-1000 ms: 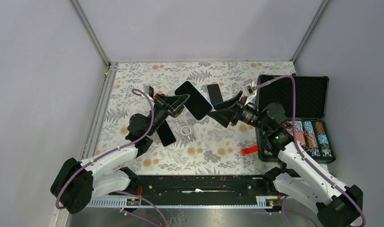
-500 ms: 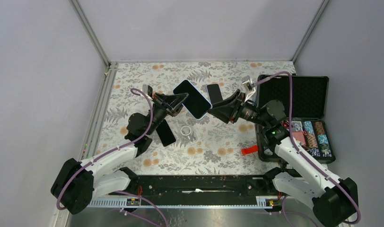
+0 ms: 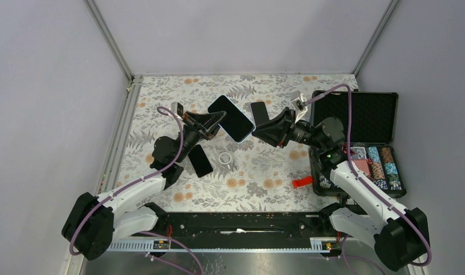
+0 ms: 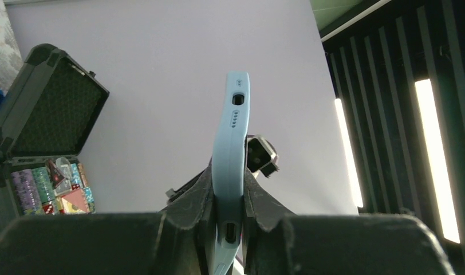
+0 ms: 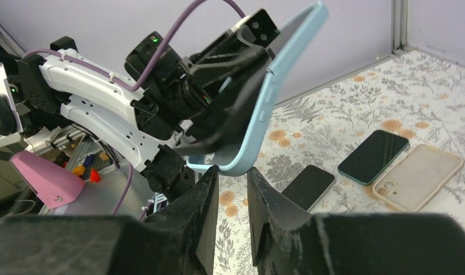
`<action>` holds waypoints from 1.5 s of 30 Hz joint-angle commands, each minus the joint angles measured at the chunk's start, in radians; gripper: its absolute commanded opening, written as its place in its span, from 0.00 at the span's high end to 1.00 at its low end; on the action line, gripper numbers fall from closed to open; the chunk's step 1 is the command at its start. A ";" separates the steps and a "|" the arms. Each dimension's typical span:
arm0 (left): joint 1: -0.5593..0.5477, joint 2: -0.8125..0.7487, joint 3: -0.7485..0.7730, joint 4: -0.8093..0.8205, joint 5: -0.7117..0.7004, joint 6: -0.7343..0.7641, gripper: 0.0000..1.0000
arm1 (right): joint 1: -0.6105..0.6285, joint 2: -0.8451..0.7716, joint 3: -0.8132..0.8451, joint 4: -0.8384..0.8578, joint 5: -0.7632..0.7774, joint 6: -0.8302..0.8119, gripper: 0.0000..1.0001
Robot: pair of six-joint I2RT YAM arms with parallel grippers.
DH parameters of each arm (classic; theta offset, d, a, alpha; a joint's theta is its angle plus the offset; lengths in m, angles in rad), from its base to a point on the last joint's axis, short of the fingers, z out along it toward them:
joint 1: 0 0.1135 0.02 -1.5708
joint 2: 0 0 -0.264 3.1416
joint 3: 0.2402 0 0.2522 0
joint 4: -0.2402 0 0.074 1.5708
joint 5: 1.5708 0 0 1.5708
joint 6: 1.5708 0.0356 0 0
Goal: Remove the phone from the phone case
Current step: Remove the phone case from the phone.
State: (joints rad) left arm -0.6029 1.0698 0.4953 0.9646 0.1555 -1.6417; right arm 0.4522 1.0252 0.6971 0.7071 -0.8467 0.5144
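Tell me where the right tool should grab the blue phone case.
Take the free corner of the blue case, opposite the end the left tool clamps. Come edge-on from the right: the case is held aloft with its thin rim toward the right tool.

In the left wrist view the light blue phone case [image 4: 233, 143] stands edge-on, so its face is hidden. Its lower end disappears between the fingers of the left gripper [image 4: 227, 177] and runs off the bottom edge. The black chip case [image 4: 41, 97] is cut off at the left edge. In the right wrist view the phone case's corner meets the right gripper [image 5: 231, 175], but whether those fingers pinch it is unclear. From above, a small red object [image 3: 302, 182] beside the chip case is too small to identify.
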 commanded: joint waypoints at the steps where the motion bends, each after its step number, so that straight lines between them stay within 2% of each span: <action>1: -0.024 -0.085 0.059 0.279 0.114 -0.105 1.00 | -0.031 0.058 0.001 -0.063 0.134 0.003 0.74; 9: -0.029 -0.053 0.059 0.299 0.123 -0.097 1.00 | -0.032 0.057 0.014 -0.058 0.214 0.139 0.70; 13: -0.029 -0.023 0.066 0.349 0.127 -0.107 1.00 | -0.032 0.061 0.036 -0.142 0.272 0.161 0.65; 16: -0.028 -0.030 0.065 0.331 0.118 -0.086 1.00 | -0.031 0.040 0.018 -0.201 0.370 0.170 0.59; 20: -0.026 -0.074 0.049 0.236 0.077 -0.013 1.00 | -0.032 -0.033 -0.043 -0.156 0.451 0.188 0.49; 24: -0.026 -0.142 0.051 -0.007 -0.037 0.159 1.00 | -0.032 -0.136 -0.116 0.083 0.360 0.256 0.31; 26: -0.026 -0.155 0.038 -0.018 -0.083 0.182 1.00 | -0.032 -0.163 -0.091 0.096 0.301 0.271 0.24; 29: -0.026 -0.147 0.048 -0.024 -0.082 0.193 1.00 | -0.032 -0.192 -0.053 0.043 0.227 0.268 0.21; 33: -0.026 -0.103 0.060 0.027 -0.052 0.163 1.00 | -0.030 -0.178 -0.057 0.113 0.127 0.323 0.17; 37: -0.026 -0.041 0.065 0.101 -0.022 0.107 1.00 | -0.025 -0.112 -0.091 0.310 0.039 0.441 0.15; 41: -0.026 0.015 0.064 0.191 -0.010 0.035 1.00 | -0.021 -0.089 -0.125 0.315 0.091 0.439 0.05; 45: -0.026 0.067 0.071 0.253 0.000 -0.021 1.00 | -0.021 -0.063 -0.145 0.334 0.136 0.427 0.05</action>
State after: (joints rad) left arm -0.6312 1.1179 0.4980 0.9932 0.1326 -1.5715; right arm 0.4255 0.9440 0.5621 0.9382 -0.7406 0.9241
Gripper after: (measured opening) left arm 0.141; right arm 0.950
